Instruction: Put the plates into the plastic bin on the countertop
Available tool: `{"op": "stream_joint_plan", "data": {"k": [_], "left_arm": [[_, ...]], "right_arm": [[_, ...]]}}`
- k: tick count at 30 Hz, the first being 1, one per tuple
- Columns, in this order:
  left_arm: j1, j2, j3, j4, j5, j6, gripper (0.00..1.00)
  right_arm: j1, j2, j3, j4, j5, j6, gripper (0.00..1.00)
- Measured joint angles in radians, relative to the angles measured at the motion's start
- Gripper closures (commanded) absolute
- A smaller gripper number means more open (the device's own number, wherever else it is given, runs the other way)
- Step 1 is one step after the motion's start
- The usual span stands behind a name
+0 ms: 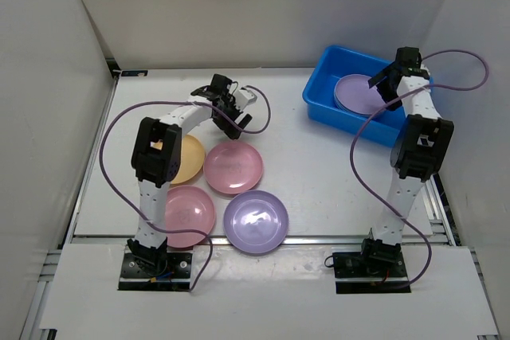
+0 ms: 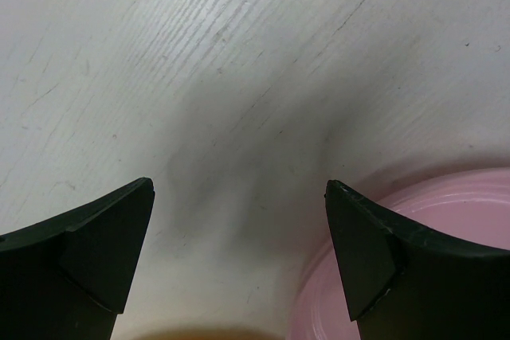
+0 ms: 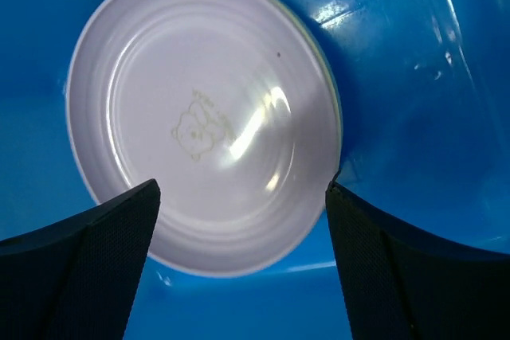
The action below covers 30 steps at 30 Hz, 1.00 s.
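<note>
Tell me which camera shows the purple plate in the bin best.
Right wrist: the purple plate fills the frame, centre mark clear, lying in the blue bin. Top external shows it small, partly behind the right arm. Left wrist misses it entirely.

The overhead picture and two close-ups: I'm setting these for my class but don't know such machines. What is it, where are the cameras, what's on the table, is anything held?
Two robot arms are bolted at the near edge of the table, each ending in a two-finger gripper. One camera looks down from above and behind; the close-ups come from the wrists. On the table lie a yellow plate, a far pink plate, a near pink plate and a purple plate. The left gripper hangs open. The right gripper is open above a lilac plate in the blue bin. Nothing is held.
</note>
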Motion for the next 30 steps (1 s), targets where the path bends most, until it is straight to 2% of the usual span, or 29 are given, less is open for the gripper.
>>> {"op": "stream_joint_plan", "data": {"k": [4, 8, 12, 22, 30], "left_arm": [[0.008, 0.027, 0.017, -0.032, 0.048, 0.040, 0.02], [0.018, 0.041, 0.017, -0.077, 0.123, 0.070, 0.07], [0.031, 0.043, 0.017, -0.101, 0.190, 0.095, 0.07], [0.084, 0.042, 0.102, -0.137, 0.318, 0.045, 0.04], [0.111, -0.047, -0.061, -0.139, 0.356, 0.051, 0.06]], "right_arm": [[0.018, -0.109, -0.081, 0.004, -0.006, -0.057, 0.12], [0.042, -0.232, -0.136, 0.011, -0.013, -0.095, 0.12], [0.050, -0.320, -0.168, 0.023, -0.019, -0.119, 0.12], [0.096, -0.352, -0.235, 0.020, 0.026, -0.165, 0.11], [0.122, -0.438, -0.380, 0.023, 0.032, -0.171, 0.11]]}}
